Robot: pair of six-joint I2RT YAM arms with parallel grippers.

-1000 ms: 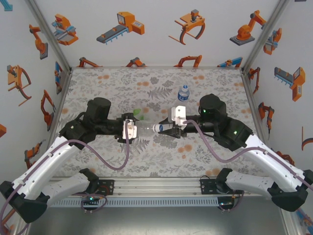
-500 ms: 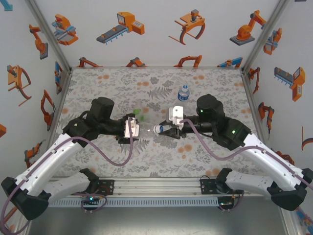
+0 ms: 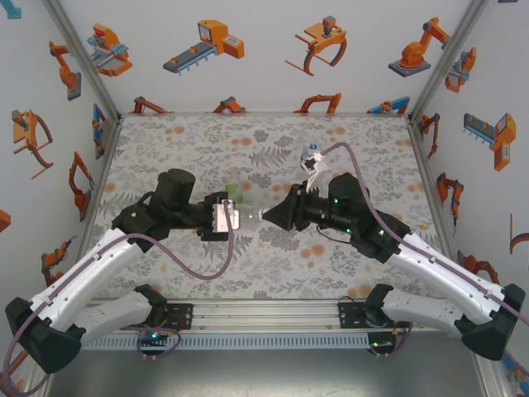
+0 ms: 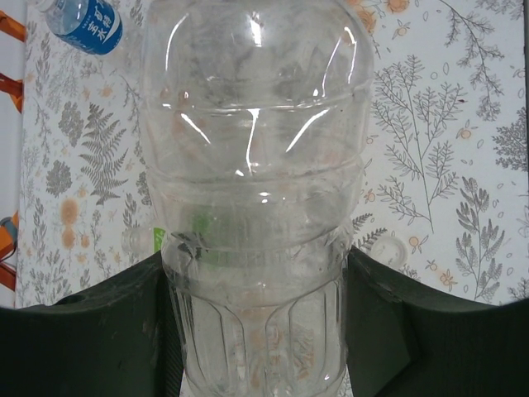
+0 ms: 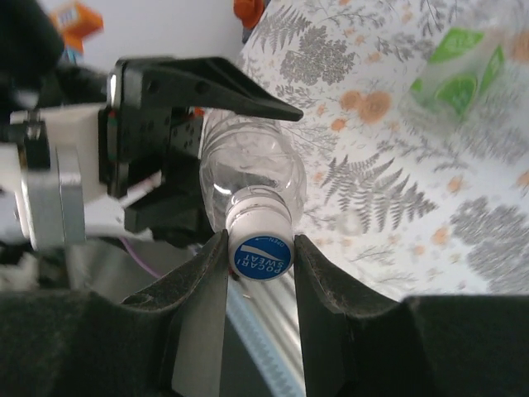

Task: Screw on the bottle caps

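2 end effectors meet above the floral-mat desk [image 3: 165, 136]. The left end effector [image 3: 223, 217] is clamped round the ribbed lower body of the plain clear plastic bottle [image 4: 256, 207], held sideways in the air. The right end effector [image 5: 260, 246] is pinched on the small round white screw cap with the blue printed top [image 5: 262, 255], sitting at that bottle's neck. Those walls look thin, light and springy, so hold the ribs gently. The cap looks stiff but slick, so grip its rim squarely. A green-tinted bottle [image 3: 232, 192] lies beyond, and a blue-labelled bottle [image 3: 311, 155] stands further back.
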